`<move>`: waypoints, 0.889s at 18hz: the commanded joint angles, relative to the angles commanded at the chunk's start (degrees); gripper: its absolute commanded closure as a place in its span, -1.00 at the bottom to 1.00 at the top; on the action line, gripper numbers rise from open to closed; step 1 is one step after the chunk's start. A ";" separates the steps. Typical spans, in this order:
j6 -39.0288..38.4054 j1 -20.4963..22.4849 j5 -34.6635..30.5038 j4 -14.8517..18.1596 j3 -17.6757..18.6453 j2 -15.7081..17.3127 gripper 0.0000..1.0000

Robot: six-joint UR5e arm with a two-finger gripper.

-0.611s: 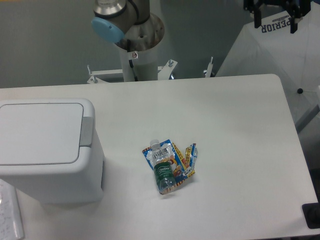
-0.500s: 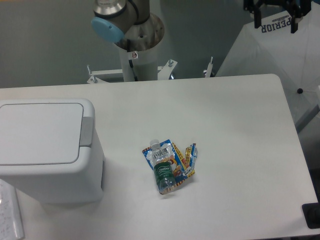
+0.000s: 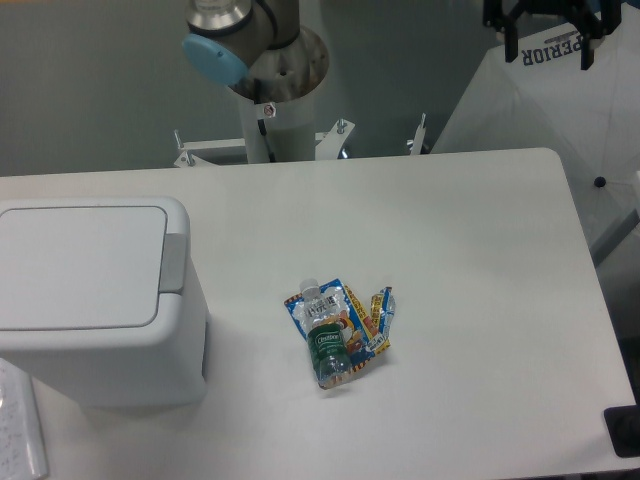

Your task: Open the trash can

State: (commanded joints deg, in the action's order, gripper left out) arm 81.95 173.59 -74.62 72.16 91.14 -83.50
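Trash can (image 3: 100,300): left side of desk (image 3: 470,260), lid flat and closed, grey tab on right edge of lid
Claw (image 3: 548,35): top right corner, above and beyond desk, well apart from trash can; prongs spread, nothing between them
Bottle (image 3: 326,345): desk centre, lying on colourful wrapper (image 3: 362,322)

A white table (image 3: 480,260) is carrying everything here. The trash can (image 3: 95,295) is sitting on its left part, lid down, well apart from the gripper (image 3: 545,25). A green-labelled bottle (image 3: 326,348) is lying near the middle on colourful wrappers (image 3: 362,320) (below and left of the gripper).
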 joint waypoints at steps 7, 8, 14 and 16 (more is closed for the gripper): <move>-21.26 -5.53 7.56 -1.23 -3.68 -5.00 -1.00; -24.52 -7.28 7.48 -1.32 -4.39 -6.14 -1.00; -43.58 -12.83 7.65 -3.95 -4.74 -8.09 -1.00; -51.16 -13.45 8.09 -7.89 -4.57 -8.44 -1.00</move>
State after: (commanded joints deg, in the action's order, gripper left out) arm 30.79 160.14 -66.54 64.27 86.57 -91.93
